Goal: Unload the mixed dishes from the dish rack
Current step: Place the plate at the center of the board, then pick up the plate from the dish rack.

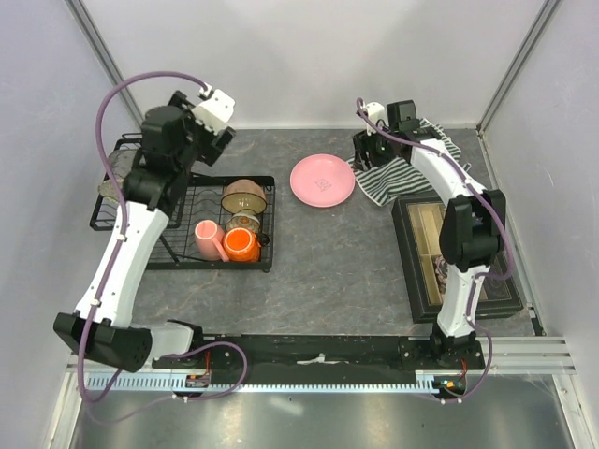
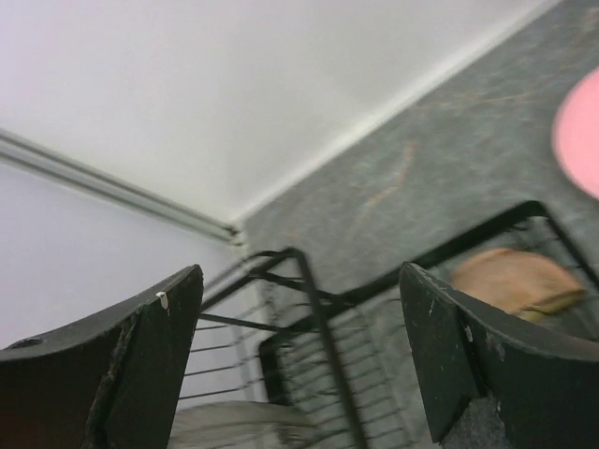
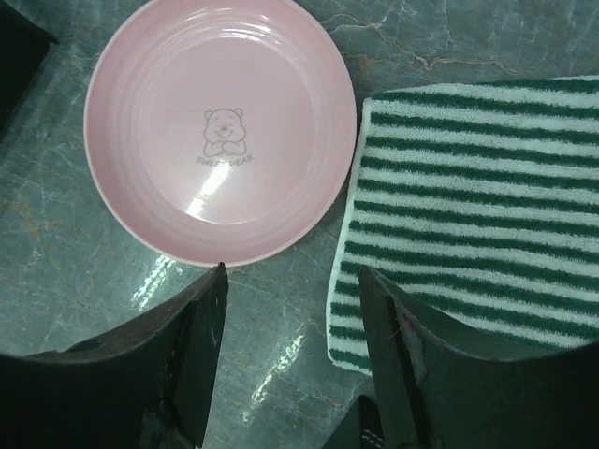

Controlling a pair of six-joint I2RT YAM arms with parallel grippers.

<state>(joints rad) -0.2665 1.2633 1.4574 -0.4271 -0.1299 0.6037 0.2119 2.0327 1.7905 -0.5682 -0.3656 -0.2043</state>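
Unloading is barely begun: 1 piece, the pink plate (image 1: 322, 180), lies flat on the table (image 1: 318, 253) beside the striped towel (image 1: 398, 173). At least 4 more sit in the dish rack (image 1: 265, 210): the tan-brown bowl (image 1: 245, 195), floral bowl (image 1: 243, 223), orange mug (image 1: 241, 245) and pink mug (image 1: 205, 238). Both claws stand open and empty, the right gripper (image 3: 292, 346) by the plate's edge, the left gripper (image 2: 299, 346) above the rack's far corner.

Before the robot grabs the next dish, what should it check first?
1. Pink plate flat on the table, outside the dish rack: ok.
2. Right pincer open and empty: ok.
3. Left pincer open and empty: ok.
4. Rack emptied: not ok; tan bowl, floral bowl, orange mug and pink mug sit inside.
5. Plate clear of the striped towel: ok.
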